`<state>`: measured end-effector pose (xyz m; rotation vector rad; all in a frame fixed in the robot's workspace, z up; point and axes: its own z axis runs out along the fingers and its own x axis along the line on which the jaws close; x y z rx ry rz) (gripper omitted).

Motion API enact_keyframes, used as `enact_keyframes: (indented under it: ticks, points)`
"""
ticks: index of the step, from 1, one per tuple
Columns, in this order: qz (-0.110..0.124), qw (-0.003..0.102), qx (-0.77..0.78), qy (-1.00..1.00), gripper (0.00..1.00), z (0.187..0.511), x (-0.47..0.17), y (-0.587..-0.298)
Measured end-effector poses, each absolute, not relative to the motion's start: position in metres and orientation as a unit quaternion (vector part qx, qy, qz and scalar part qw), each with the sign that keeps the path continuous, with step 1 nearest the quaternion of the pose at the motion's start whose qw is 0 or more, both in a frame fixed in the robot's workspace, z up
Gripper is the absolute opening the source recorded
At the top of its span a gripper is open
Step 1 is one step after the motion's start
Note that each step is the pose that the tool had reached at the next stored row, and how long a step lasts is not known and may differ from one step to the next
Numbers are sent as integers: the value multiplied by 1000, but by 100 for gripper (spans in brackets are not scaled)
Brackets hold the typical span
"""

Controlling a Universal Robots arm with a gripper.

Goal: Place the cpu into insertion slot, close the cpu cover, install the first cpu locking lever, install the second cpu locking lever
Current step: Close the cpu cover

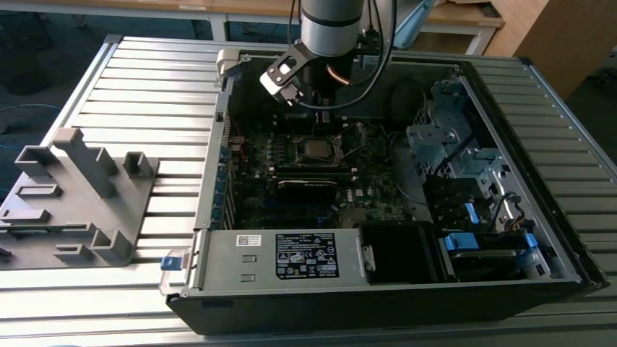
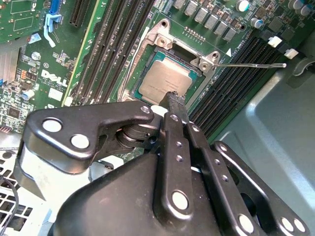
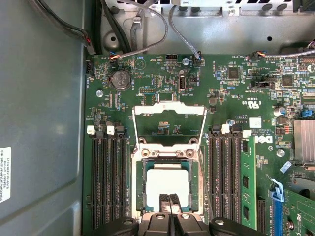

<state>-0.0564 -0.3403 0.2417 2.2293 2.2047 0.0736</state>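
By the look of it you have the first step done: the cpu (image 3: 168,181) lies flat inside the insertion slot (image 3: 139,189), square to its rim. The rest is not yet done. The cpu cover (image 3: 170,105) is swung open off the socket, and bare board shows through its window. In the second wrist view one thin locking lever (image 2: 251,64) sticks out free to the side, not hooked down (the other I cannot make out). Your gripper (image 3: 170,200) hangs at the edge of the cpu with its fingers pinched together and nothing between them; I cannot tell whether the tips touch the chip. As for containers, the open computer case (image 1: 207,181) on the bench (image 1: 135,94) holds the motherboard (image 1: 366,195), and the socket on it holds the chip
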Motion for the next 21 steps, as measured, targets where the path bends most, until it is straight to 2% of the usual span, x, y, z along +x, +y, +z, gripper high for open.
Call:
enact_keyframes:
  ticks: [6, 14, 21]
  points:
    - [23, 3, 711, 703, 11, 244, -56, -340]
    - [23, 3, 711, 703, 11, 264, -56, -340]
    - [23, 3, 711, 703, 11, 264, -56, -340]
